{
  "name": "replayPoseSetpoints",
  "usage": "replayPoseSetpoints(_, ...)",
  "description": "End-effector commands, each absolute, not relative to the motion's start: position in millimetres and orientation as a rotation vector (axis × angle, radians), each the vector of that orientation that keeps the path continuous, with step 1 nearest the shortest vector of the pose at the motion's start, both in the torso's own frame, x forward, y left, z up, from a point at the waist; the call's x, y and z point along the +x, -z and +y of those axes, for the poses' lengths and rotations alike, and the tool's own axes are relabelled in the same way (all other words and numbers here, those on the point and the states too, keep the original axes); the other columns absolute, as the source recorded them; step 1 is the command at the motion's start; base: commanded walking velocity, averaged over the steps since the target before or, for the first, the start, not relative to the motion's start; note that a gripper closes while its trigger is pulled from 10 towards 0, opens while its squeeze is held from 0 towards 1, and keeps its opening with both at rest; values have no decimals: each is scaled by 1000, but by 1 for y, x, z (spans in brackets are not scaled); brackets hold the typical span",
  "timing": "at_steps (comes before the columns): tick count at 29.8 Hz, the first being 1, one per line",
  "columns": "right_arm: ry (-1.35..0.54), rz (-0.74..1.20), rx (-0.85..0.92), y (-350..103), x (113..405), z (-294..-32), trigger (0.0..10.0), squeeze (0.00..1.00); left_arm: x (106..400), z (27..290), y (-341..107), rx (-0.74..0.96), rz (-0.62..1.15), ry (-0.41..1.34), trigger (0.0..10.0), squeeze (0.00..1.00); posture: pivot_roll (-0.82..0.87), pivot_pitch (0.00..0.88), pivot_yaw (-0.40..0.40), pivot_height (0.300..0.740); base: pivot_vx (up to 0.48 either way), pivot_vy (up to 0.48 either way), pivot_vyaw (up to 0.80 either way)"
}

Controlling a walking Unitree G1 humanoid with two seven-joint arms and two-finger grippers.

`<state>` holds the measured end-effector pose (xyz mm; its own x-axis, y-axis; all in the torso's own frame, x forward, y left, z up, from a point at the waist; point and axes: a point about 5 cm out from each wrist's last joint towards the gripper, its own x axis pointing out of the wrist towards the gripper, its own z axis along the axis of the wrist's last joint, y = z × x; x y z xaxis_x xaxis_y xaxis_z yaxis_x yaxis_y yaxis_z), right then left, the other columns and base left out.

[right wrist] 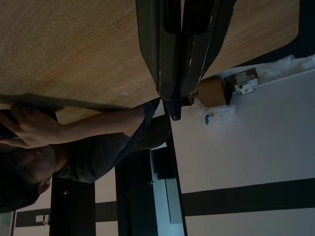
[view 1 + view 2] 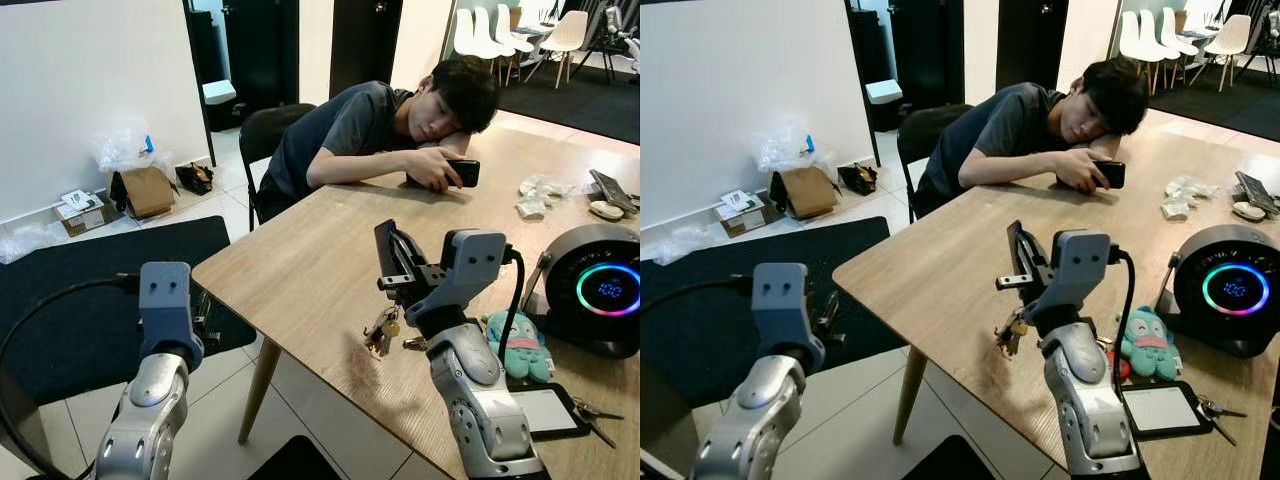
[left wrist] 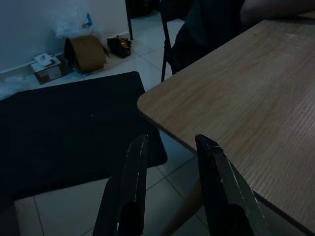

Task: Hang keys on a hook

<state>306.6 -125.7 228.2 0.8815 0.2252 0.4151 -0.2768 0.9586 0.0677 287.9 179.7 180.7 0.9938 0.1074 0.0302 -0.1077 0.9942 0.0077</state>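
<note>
Above wooden table [image 2: 300,270], keys [image 2: 382,331] hang from right gripper [image 2: 385,255], fingers pressed together, gripping them. Left gripper [image 3: 172,152] parted, empty, off table edge.

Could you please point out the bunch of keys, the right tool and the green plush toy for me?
bunch of keys [image 2: 382,332], left eye view, on the hanging cluster of keys.
right tool [image 2: 391,256], left eye view, near the tips of its black fingers.
green plush toy [image 2: 520,345], left eye view, on its face.

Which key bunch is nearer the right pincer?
The bunch with the brass tag, just below the right pincer near the table edge; the other keys lie beside the black card holder.
</note>
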Motion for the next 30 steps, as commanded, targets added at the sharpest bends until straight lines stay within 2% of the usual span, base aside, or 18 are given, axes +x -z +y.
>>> replayPoseSetpoints(1,-272,-429,137,-231,305,-123,10000,0,285,180,-182,2,-44,-107,10000,0,51,98,21,740,0,0,0)
replayPoseSetpoints(17,-243,-356,181,-214,305,-122,10000,0,279,183,-170,41,-14,-110,10000,0,59,108,28,740,0,0,0)
replayPoseSetpoints(30,-228,-364,116,-213,304,-126,10000,0,278,190,-168,75,-23,-128,10000,0,58,114,30,740,0,0,0)
